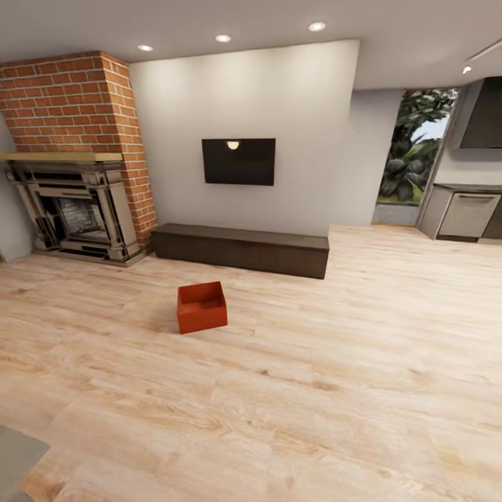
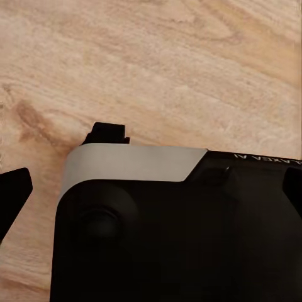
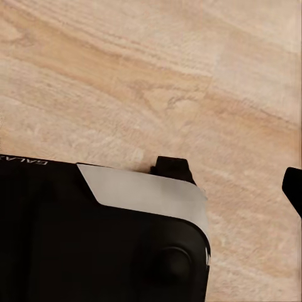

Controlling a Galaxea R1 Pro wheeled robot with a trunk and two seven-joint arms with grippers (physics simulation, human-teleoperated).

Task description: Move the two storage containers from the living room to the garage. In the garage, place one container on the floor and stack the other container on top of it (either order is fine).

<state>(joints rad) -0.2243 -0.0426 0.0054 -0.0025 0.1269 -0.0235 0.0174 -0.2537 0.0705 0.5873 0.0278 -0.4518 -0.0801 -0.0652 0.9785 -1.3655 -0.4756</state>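
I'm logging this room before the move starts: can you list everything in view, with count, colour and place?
storage container: one, orange-red, on the wood floor before the bench
fireplace: one, grey surround under red brick chimney, far left
TV: one, black, on the far white wall
bench: one, dark brown, low along that wall
window: one, green foliage outside, far right
cabinet: one, grey, right edge
ceiling lights: four seen, white, three recessed, one track spotlight at right
floor: light wood planks
left tool: black fingers apart, over planks
right tool: black fingers apart, over planks
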